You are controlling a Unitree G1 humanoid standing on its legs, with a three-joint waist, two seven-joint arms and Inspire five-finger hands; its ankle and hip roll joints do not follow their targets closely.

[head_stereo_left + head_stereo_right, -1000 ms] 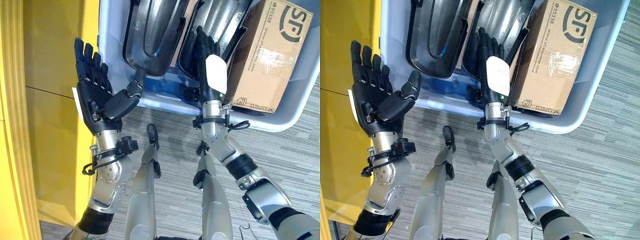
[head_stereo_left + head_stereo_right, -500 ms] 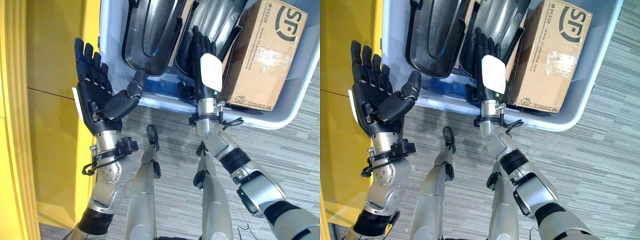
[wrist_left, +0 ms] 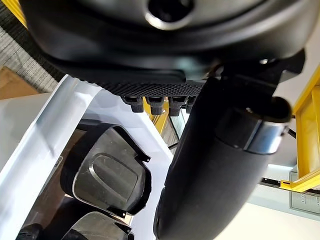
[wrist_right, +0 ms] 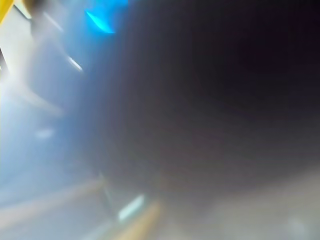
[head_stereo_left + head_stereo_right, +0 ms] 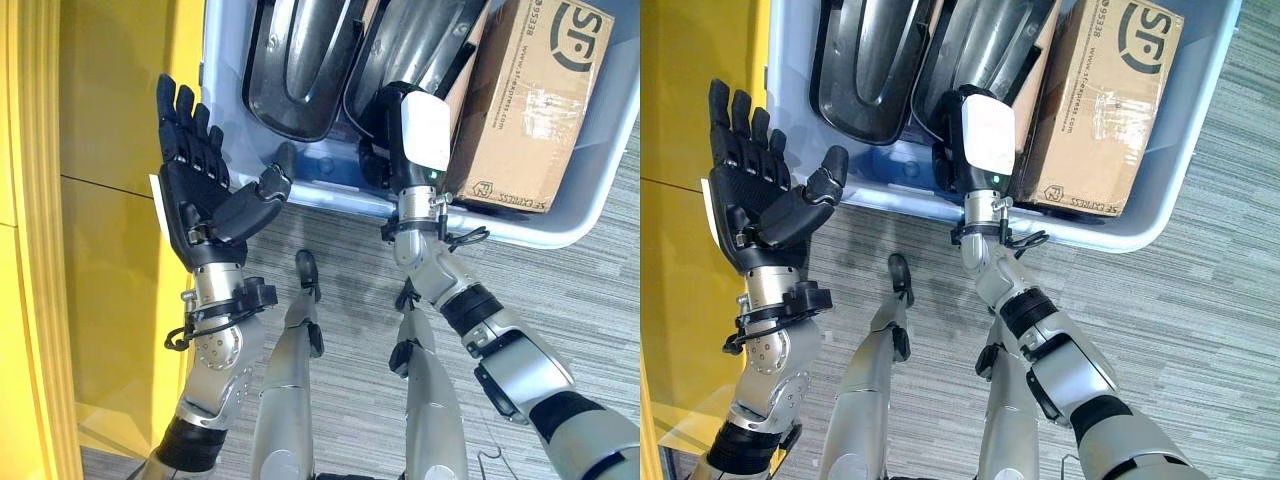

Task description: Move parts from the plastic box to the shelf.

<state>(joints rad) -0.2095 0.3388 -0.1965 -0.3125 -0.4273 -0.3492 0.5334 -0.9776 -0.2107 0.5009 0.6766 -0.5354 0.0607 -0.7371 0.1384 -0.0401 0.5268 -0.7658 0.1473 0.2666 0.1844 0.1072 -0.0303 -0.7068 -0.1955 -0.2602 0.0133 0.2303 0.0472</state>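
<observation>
A pale plastic box [image 5: 566, 226] stands on the floor ahead, holding two dark moulded parts and a cardboard carton. My right hand [image 5: 397, 150], with a white cover on its back, reaches over the box's near wall. Its fingers are curled round the near end of the right dark part [image 5: 425, 40]. The left dark part [image 5: 300, 60] lies beside it, untouched, and appears in the left wrist view as well [image 3: 107, 175]. My left hand [image 5: 200, 195] is raised, open and holding nothing, just outside the box's near left corner.
The cardboard carton [image 5: 530, 100] fills the box's right side, close against my right hand. A yellow shelf frame [image 5: 100, 150] rises along the left, just behind my left hand. Grey carpet [image 5: 560, 290] lies around the box.
My right hand's fingers were straight over the right dark part; they have curled down onto its near end. My left hand has barely moved.
</observation>
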